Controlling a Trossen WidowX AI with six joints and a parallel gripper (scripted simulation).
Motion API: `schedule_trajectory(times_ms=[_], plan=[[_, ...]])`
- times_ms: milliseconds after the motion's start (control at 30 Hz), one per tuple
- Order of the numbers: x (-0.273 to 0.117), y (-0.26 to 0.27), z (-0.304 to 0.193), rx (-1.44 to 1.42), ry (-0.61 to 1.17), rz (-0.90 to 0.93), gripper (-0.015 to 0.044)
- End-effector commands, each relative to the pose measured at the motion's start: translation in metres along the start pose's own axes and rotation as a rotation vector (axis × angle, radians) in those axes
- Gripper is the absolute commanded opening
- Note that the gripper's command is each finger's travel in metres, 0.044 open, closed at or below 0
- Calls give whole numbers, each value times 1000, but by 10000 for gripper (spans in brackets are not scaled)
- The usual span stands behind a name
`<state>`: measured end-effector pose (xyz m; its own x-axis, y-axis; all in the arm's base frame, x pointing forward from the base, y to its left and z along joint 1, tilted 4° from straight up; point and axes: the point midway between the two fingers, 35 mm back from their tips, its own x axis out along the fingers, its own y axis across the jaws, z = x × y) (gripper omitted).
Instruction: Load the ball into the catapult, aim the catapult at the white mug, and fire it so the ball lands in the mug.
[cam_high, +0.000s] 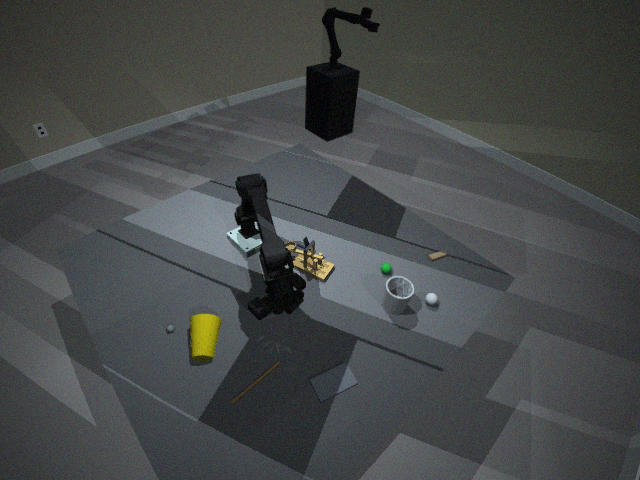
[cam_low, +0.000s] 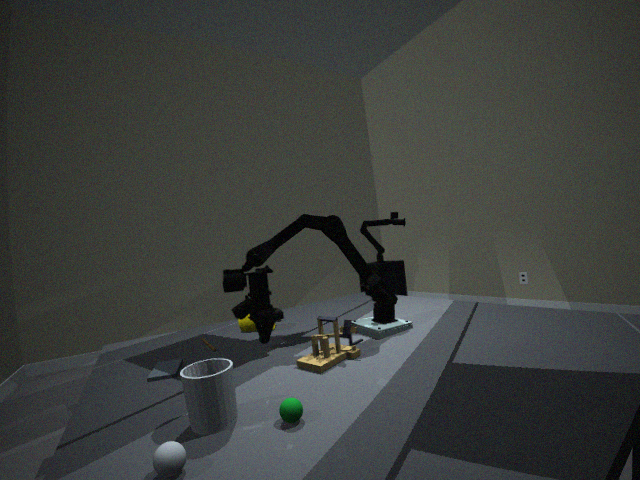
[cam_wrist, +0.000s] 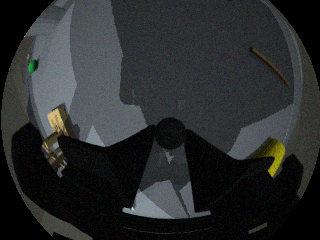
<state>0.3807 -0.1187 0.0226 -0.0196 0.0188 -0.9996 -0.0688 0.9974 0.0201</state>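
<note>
My gripper (cam_high: 272, 305) (cam_low: 264, 334) (cam_wrist: 170, 131) is low over the tabletop, pointing down, and is shut on a small black ball (cam_wrist: 171, 127). The ball shows only in the wrist view, pinched between the fingertips. The wooden catapult (cam_high: 311, 259) (cam_low: 325, 347) (cam_wrist: 56, 134) stands just beyond the gripper, beside the arm's base plate (cam_high: 242, 241). The white mug (cam_high: 399, 292) (cam_low: 208, 393) stands upright farther right of the catapult.
A green ball (cam_high: 386, 268) (cam_low: 291, 409) (cam_wrist: 33, 65) and a white ball (cam_high: 431, 298) (cam_low: 169, 457) lie by the mug. A yellow cup (cam_high: 204, 336) (cam_wrist: 272, 152) lies on its side beside a tiny grey ball (cam_high: 170, 328). A stick (cam_high: 255, 382) (cam_wrist: 270, 65), a flat grey plate (cam_high: 333, 382), a wooden block (cam_high: 437, 255) and a black pedestal (cam_high: 330, 100) are around.
</note>
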Motion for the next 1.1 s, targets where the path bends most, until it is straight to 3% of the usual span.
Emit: schedule_trajectory(times_ms=[0, 567, 733, 1067], plan=[[-24, -2, 4, -3, -15, -7, 0], [-105, -3, -3, 25, 12, 4, 0], [-105, 2, -4, 21, 17, 6, 0], [-99, 63, -26, -47, 92, 24, 0]])
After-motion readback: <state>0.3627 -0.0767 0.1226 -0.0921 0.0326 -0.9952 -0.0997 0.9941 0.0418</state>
